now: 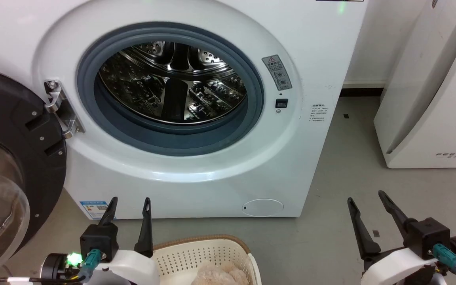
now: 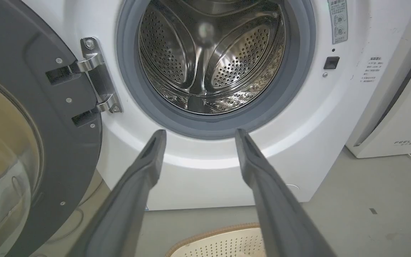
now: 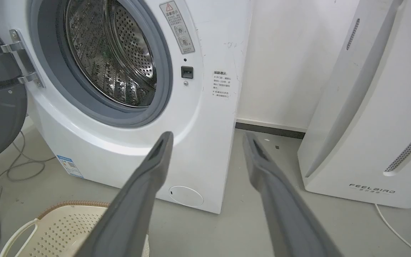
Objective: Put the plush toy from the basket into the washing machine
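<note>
The washing machine stands front and centre, its glass door wide open on the robot's left and the steel drum bare. A white slanted appliance sits to the right, with a strip of grey floor between; the basket rests on the floor just before the machine, close by the left arm; the plush toy lies inside it, only its furry top peeking at the bottom of the head view; the left pincer and right pincer both hover spread and empty.

I'd judge the grasp comes next: dip the left pincer into the basket, pinch deep into the fur rather than a tuft, and lift clear of the basket's edge; then go straight for the drum, minding the hinge and door on the left; the right side looks roomier.
</note>
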### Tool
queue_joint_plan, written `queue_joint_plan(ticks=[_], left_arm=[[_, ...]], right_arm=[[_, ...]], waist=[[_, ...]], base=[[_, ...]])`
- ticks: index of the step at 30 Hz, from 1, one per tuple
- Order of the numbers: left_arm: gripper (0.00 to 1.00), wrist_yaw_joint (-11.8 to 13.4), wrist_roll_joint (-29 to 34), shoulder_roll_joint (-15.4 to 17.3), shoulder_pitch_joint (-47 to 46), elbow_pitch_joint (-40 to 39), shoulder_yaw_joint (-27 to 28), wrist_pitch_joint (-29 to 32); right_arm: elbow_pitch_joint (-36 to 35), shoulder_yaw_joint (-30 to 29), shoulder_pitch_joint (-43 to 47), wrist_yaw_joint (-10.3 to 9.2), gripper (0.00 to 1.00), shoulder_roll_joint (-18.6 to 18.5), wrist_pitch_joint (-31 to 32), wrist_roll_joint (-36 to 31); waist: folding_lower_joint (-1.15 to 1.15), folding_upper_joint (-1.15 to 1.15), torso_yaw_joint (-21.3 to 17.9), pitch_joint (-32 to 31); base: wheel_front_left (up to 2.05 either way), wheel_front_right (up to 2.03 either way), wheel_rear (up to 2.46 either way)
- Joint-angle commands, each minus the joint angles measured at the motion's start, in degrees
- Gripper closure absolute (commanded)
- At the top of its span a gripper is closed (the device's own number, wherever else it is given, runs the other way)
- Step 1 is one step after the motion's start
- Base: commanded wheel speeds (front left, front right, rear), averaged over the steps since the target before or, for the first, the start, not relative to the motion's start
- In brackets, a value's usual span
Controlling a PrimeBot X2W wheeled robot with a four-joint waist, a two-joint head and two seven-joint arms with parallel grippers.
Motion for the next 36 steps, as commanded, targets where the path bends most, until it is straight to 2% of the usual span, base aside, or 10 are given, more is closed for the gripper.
queue_joint_plan(ticks=[1,15,36], left_arm=[[0.00,0.4,-0.6,0.0,-0.1,0.3,-0.4,-0.6],[0.00,-0.2,-1.5,0.0,-1.9,4.5,-2.8,-2.5],[0.00,-3.4,-1.0,1.4,-7.9,16.2,-8.4,-4.8]], right_arm=[[-0.3,-0.1,-0.2,-0.01,0.00,0.0,-0.6,0.3],[-1.8,-0.3,-1.0,-0.01,0.00,0.0,-2.5,0.6],[-4.2,-0.3,-3.0,-0.02,0.00,0.0,-4.9,0.3]], waist=[[0.00,0.00,-0.1,0.2],[0.00,0.00,-0.8,3.2],[0.00,0.00,-2.1,9.9]], base=[[0.00,0.00,0.00],[0.00,0.00,0.00],[0.00,0.00,0.00]])
